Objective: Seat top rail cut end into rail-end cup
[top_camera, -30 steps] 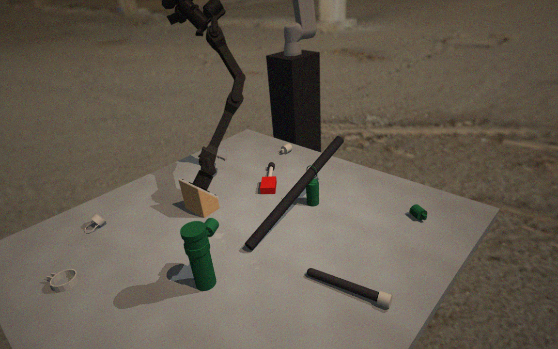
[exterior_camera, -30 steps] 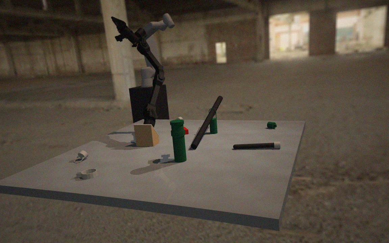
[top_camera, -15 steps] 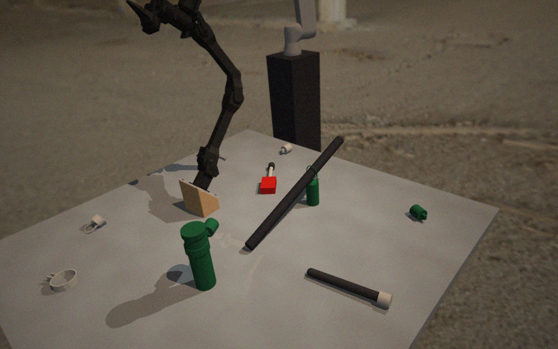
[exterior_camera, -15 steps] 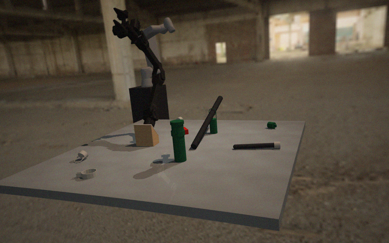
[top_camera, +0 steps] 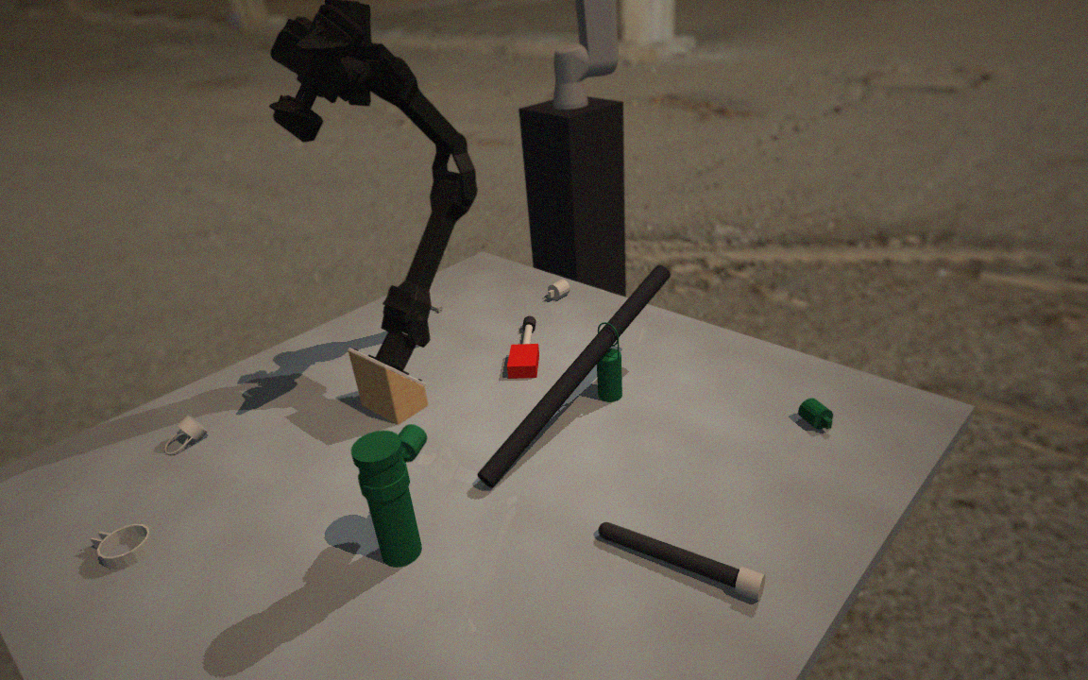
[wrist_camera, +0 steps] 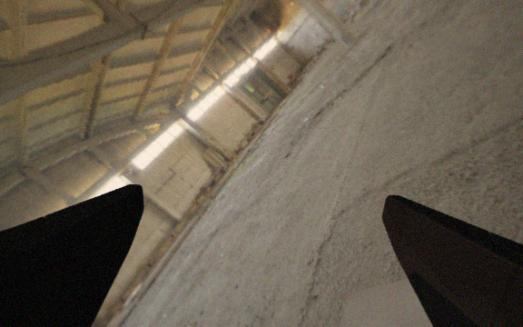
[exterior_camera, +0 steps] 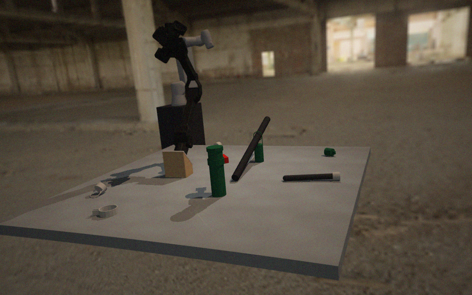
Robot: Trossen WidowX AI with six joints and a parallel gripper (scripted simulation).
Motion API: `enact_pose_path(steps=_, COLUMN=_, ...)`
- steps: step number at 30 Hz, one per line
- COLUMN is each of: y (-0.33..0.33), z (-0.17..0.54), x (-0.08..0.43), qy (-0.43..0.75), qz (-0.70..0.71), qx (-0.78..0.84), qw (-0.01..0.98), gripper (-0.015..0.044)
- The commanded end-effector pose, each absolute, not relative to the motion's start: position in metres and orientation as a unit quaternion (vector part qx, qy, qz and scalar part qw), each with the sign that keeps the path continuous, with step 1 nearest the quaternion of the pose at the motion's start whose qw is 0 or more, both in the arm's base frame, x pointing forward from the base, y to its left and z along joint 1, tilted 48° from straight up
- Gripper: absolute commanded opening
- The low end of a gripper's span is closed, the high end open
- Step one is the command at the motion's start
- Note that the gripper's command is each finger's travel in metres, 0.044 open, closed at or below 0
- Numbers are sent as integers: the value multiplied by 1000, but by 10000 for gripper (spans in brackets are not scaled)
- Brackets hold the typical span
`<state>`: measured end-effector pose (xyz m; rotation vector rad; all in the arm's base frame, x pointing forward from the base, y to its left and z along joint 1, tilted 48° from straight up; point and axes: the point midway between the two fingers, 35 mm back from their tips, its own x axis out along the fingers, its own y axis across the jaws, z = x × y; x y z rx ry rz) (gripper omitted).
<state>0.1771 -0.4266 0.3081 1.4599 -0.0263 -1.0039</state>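
My claw (top_camera: 284,118) (exterior_camera: 159,44) (wrist_camera: 266,202) is spread wide with nothing in it, high up at the far left, well apart from the rail. The long dark rail (top_camera: 569,380) (exterior_camera: 251,148) leans in the middle of the table (top_camera: 657,625) (exterior_camera: 164,253). Its near end is down at the table top and its far end sticks up. I think it stays up because it goes through the thin wire loop (top_camera: 608,324) on the short green post (top_camera: 608,376) (exterior_camera: 259,153)

The big green post (top_camera: 397,524) (exterior_camera: 217,179) stands nearer and to the left. Its band (top_camera: 383,487) (exterior_camera: 215,161) sits high, just under the flat cap (top_camera: 378,448) (exterior_camera: 214,147), and the little cup (top_camera: 413,441) sticks out at the side, so the rail can go in there. The low end is still outside the cup, so the big job is left to do. I guess I must come down, pinch the rail, lift that end and push it in gently, or the band could slip

The rail looks smooth, round and dull. The wedge block (top_camera: 379,393) (exterior_camera: 173,164) at the left looks like wood, with a slanted side
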Motion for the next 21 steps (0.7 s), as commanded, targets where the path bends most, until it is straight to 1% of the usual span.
enact_pose_path(steps=1, y=-386, z=267, x=227, qy=122, qz=-373, qx=609, qw=689, gripper=440)
enact_pose_path(steps=6, y=-332, z=228, x=272, qy=248, qz=-276, qx=560, qw=741, gripper=440)
enact_pose_path(steps=11, y=-270, z=195, x=304, qy=349, qz=-157, qx=500, qw=777, gripper=440)
enact_pose_path(steps=16, y=-204, z=167, x=323, qy=423, qz=-24, qx=435, qw=795, gripper=440)
enact_pose_path(steps=21, y=-137, z=146, x=330, qy=468, qz=116, qx=368, qw=795, gripper=440)
